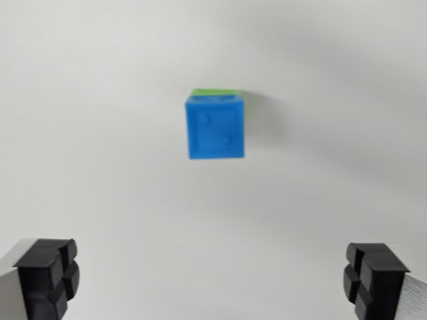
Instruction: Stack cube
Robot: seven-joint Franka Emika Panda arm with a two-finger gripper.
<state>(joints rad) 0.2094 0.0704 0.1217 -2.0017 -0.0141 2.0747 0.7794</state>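
Two cubes: a blue cube (pixel 215 127) sits on top of a green cube (pixel 215 92), and both lie below me, a little above the middle of my wrist view.
Blue cube: I look almost straight down on its top face, which is square and carries faint raised marks that I cannot read because of blur.
Green cube: only a thin strip shows along the blue cube's far edge, with a sliver at the upper corner on the wrist view's right; the rest is hidden under the blue one.
Stack: the two touch, blue over green, and their edges look closely lined up as far as the strip lets me judge.
Table: (pixel 100 167) plain white, bare around the stack, with a soft grey shadow to the wrist view's right of the cubes.
My gripper: (pixel 215 280) empty, well apart from the stack and clear of it on every side.
My jaws: spread wide, one at each bottom corner of the view, nothing between them but bare table.
My fingers: (pixel 50 277) black pads with grooved faces, on silver bodies that run out of the picture at the lower edge.
Position: the stack lies ahead of the gap between my jaws, roughly centred between them from side to side.
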